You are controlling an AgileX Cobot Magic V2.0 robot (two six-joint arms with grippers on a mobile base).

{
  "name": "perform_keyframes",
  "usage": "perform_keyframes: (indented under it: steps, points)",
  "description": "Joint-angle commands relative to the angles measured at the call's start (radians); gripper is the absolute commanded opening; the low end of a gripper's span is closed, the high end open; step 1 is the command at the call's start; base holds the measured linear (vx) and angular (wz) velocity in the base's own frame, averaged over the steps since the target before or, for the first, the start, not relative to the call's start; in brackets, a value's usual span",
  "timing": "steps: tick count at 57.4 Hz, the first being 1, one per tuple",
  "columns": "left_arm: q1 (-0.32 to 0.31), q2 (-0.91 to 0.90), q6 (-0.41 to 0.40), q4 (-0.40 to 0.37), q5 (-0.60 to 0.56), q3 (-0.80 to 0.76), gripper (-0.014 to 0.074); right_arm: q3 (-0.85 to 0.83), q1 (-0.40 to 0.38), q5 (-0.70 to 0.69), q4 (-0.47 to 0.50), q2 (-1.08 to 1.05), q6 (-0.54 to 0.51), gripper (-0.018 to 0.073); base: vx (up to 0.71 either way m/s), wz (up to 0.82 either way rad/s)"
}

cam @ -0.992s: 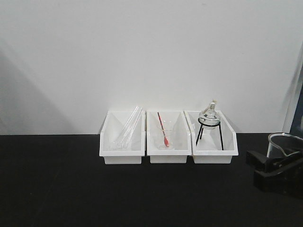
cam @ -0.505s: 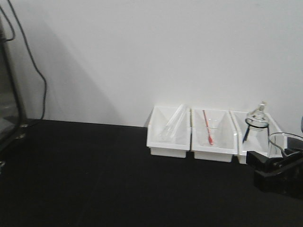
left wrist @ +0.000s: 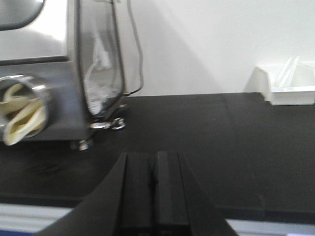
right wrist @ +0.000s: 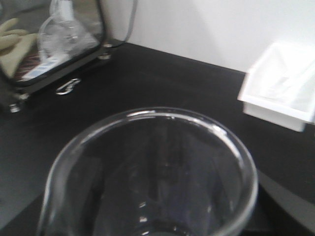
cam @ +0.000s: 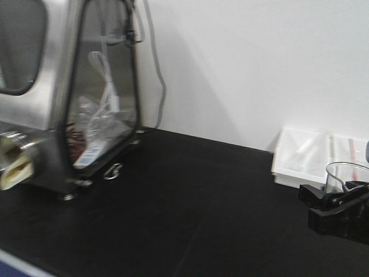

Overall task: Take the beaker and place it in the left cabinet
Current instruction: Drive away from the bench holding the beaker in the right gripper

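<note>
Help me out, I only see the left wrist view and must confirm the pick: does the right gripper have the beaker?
Observer: Yes. In the front view the right gripper is closed around the beaker, at the right edge of the frame.
Operator: Is it upright?
Observer: Its rim faces up. The right wrist view looks down into its open mouth, and I see nothing inside.
Operator: Any cabinet in sight?
Observer: Yes. The other two views show a grey cabinet too, the steel glovebox on the black bench.

Clear glass beaker (cam: 346, 173), upright.
Mouth up, round rim; clamped in right gripper (cam: 328, 202) over black bench (cam: 202, 219).
</note>
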Motion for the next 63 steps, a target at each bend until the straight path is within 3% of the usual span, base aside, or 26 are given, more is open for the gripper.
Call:
perform_keyframes:
  steps: [1, 63]
  points:
    - [-0.004, -0.018, -0.003, -0.008, -0.083, 0.016, 0.0001, -0.029, -0.003, -0.073, -0.014, -0.015, -0.007, -0.0004, -0.14, 0.56]
    - [-0.004, -0.018, -0.003, -0.008, -0.083, 0.016, 0.0001, -0.029, -0.003, -0.073, -0.014, -0.015, -0.007, -0.0004, -0.09, 0.54]
